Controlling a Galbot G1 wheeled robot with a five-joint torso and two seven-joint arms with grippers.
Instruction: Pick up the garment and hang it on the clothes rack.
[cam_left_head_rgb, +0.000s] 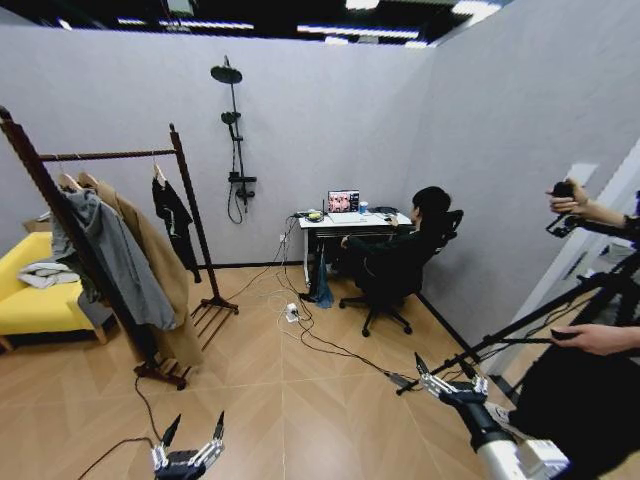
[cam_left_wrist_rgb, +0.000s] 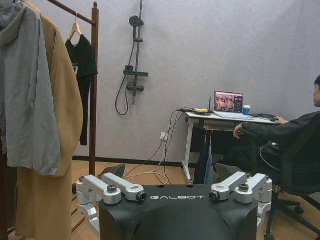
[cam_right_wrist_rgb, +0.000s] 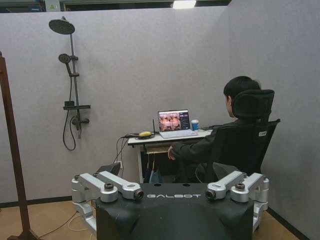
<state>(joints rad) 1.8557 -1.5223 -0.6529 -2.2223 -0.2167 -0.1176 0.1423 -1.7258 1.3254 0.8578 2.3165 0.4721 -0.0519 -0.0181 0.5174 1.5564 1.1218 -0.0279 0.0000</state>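
Observation:
The garment (cam_left_head_rgb: 173, 218), a black T-shirt on a light wooden hanger, hangs from the rail at the far end of the clothes rack (cam_left_head_rgb: 105, 155). In the left wrist view the garment (cam_left_wrist_rgb: 82, 65) is beside the rack's post (cam_left_wrist_rgb: 94, 75). A grey hooded jacket (cam_left_head_rgb: 115, 255) and a long tan coat (cam_left_head_rgb: 165, 275) hang nearer on the same rail. My left gripper (cam_left_head_rgb: 195, 428) is low in front of me, well short of the rack, open and holding nothing. To the right my right gripper (cam_left_head_rgb: 443, 368) is also open and holds nothing.
A yellow sofa (cam_left_head_rgb: 35, 295) sits behind the rack at the left. Cables (cam_left_head_rgb: 300, 320) trail across the wooden floor toward a desk (cam_left_head_rgb: 345, 222) where a person sits. A tripod (cam_left_head_rgb: 540, 325) and a person with a camera are at the right. Bare floor lies between me and the rack.

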